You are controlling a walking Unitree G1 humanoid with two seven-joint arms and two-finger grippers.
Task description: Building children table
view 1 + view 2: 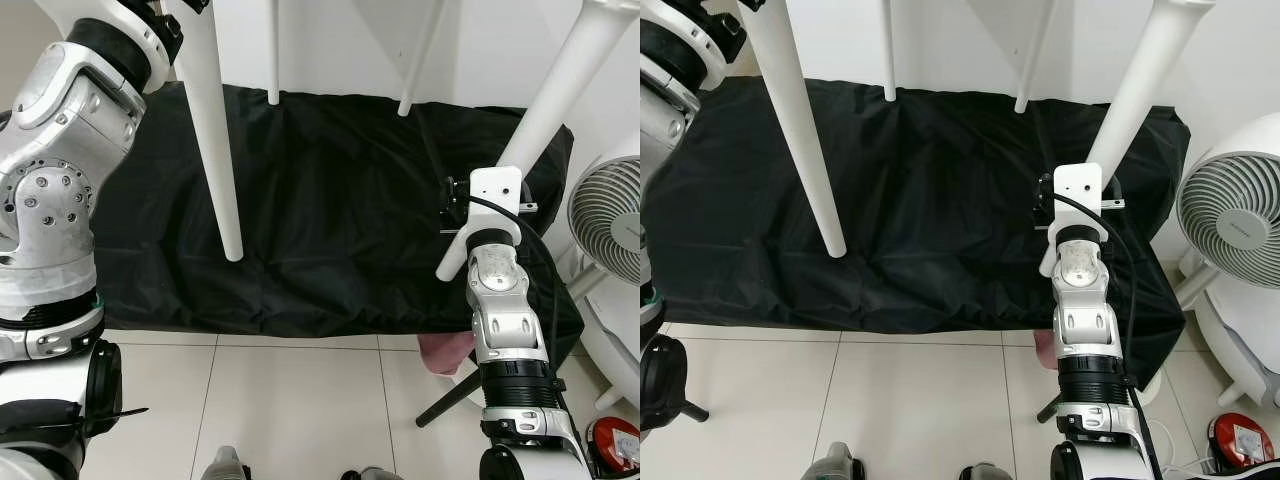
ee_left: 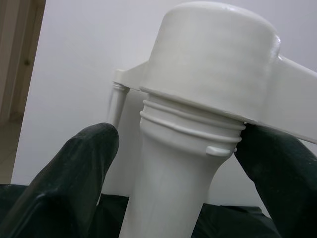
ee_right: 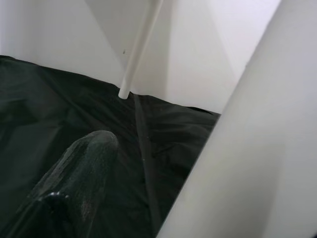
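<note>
A white children's table stands on a black cloth [image 1: 340,220]. Its tabletop is above the eye views. My left gripper [image 2: 181,141] is up at the top of the left front leg [image 1: 215,150]. It is open, with a black finger [image 2: 74,178] on each side of the screw thread [image 2: 193,121] under the table's round socket [image 2: 213,54]; a small gap shows on one side. My right gripper [image 1: 452,205] is against the lower part of the slanted right front leg [image 1: 545,110], which fills one side of the right wrist view. Two thin back legs [image 1: 272,60] rest at the cloth's far edge.
A white fan [image 1: 610,215] stands close on the right, beside the right arm. A pink object [image 1: 445,352] pokes out from under the cloth's near edge, with a black rod [image 1: 450,400] below it. A red and white object [image 1: 615,440] lies on the tiled floor [image 1: 300,400].
</note>
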